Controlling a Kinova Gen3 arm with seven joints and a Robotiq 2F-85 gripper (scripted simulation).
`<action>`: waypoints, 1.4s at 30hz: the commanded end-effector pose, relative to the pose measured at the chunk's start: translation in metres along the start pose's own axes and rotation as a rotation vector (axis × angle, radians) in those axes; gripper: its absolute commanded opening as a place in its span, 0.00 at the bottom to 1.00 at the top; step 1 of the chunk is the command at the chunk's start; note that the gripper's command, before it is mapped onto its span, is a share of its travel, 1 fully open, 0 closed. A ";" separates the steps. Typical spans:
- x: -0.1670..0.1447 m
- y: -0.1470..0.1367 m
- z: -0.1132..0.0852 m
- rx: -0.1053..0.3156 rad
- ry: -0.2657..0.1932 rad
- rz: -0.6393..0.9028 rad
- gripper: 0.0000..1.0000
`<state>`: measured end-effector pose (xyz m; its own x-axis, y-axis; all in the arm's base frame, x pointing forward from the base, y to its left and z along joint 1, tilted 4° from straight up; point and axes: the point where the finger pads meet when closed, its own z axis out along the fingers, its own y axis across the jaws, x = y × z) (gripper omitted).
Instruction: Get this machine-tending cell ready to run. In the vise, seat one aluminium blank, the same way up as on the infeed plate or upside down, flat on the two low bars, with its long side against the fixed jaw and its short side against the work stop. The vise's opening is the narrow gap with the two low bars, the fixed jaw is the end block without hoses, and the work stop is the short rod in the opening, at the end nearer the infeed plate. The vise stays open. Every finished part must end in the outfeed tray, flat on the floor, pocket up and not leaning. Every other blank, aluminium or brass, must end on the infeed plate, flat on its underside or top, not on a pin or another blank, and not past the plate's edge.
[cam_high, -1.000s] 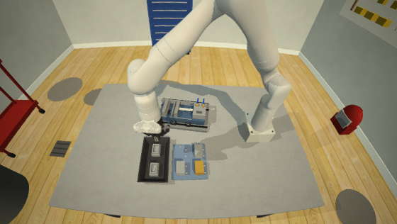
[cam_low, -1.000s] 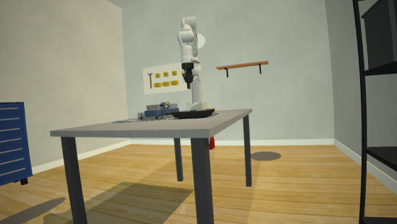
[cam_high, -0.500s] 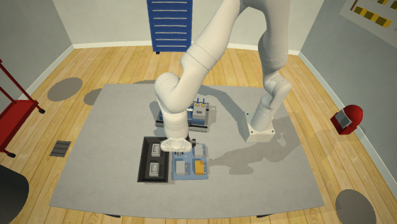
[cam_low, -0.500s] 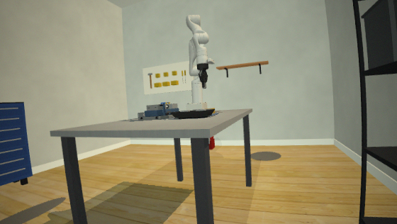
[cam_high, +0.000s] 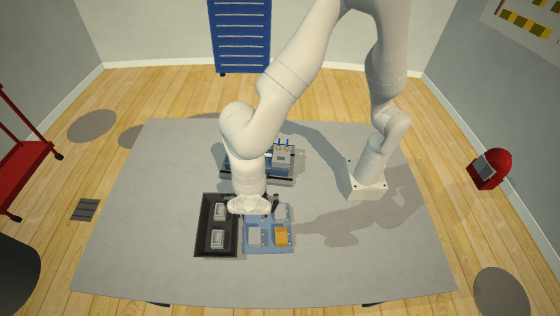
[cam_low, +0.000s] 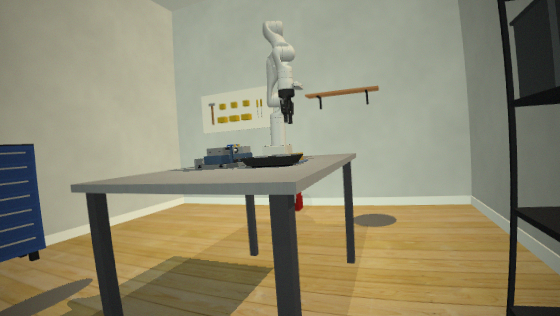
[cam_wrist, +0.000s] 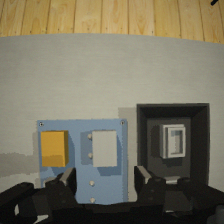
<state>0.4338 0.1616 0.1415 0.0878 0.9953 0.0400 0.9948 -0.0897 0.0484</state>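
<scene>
One arm (cam_high: 280, 95) bent over the tabletop (cam_high: 150, 260), wrist pointing straight down, gripper (cam_wrist: 105, 186) w/ fingers apart & empty, high above blue plate (cam_wrist: 80, 172).

White seven-joint arm (cam_high: 280, 90) bent over, wrist vertical; black two-finger gripper (cam_low: 288, 120) pointing straight down, fingers parted, holding nothing.

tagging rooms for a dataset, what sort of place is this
Probably a small workshop set up for machine tending: a vise on the table beside the robot arm, a tool board on the wall, and a blue drawer cabinet.
</scene>
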 end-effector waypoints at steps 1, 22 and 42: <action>0.000 0.000 -0.001 -0.002 0.001 0.000 0.67; 0.000 0.000 0.000 -0.002 0.001 0.000 0.67; 0.000 0.001 0.036 -0.002 0.001 0.000 0.67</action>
<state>0.4386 0.1636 0.1150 0.0881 0.9951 0.0457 0.9940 -0.0908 0.0608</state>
